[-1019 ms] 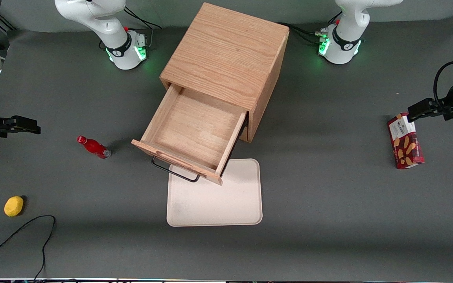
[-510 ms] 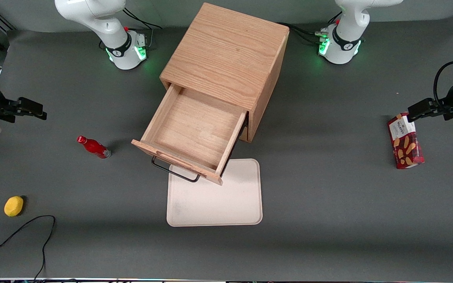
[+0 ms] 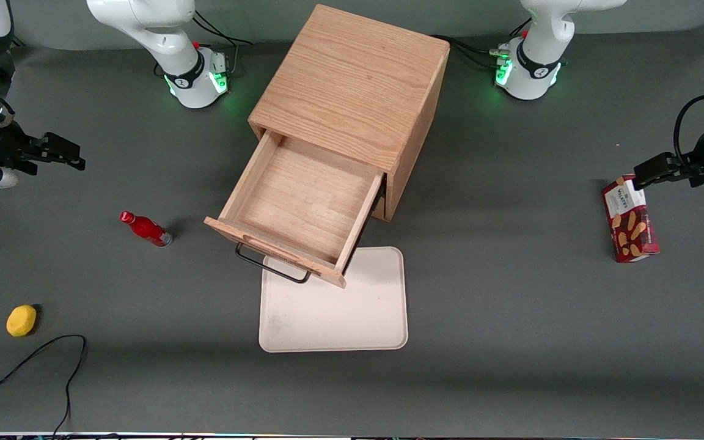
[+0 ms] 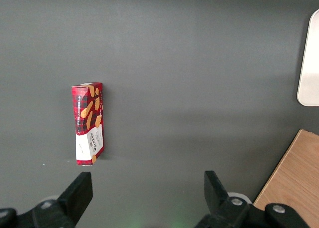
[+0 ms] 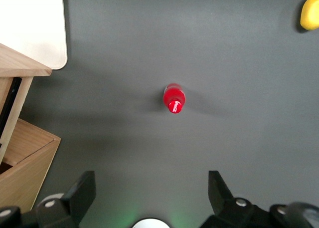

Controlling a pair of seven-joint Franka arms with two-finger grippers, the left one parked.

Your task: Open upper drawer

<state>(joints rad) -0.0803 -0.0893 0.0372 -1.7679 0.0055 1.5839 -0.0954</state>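
The upper drawer (image 3: 300, 205) stands pulled far out of the oak cabinet (image 3: 352, 85), and its box is empty. Its black wire handle (image 3: 269, 264) hangs over the edge of the tray. The lower drawer is hidden beneath it. A corner of the drawer (image 5: 15, 63) shows in the right wrist view. My right gripper (image 3: 69, 153) is open and empty, well off toward the working arm's end of the table, apart from the cabinet. In the right wrist view the gripper (image 5: 151, 183) hovers above bare mat with its fingers wide apart.
A red bottle (image 3: 146, 228) stands on the mat between gripper and drawer, seen from above in the right wrist view (image 5: 174, 99). A cream tray (image 3: 333, 311) lies in front of the drawer. A yellow lemon (image 3: 21, 320) and black cable (image 3: 34, 360) lie nearer the camera. A cookie box (image 3: 629, 219) lies toward the parked arm's end.
My right gripper has moved away from the front camera and slightly toward the cabinet, staying open. The drawer and the other objects have not moved.
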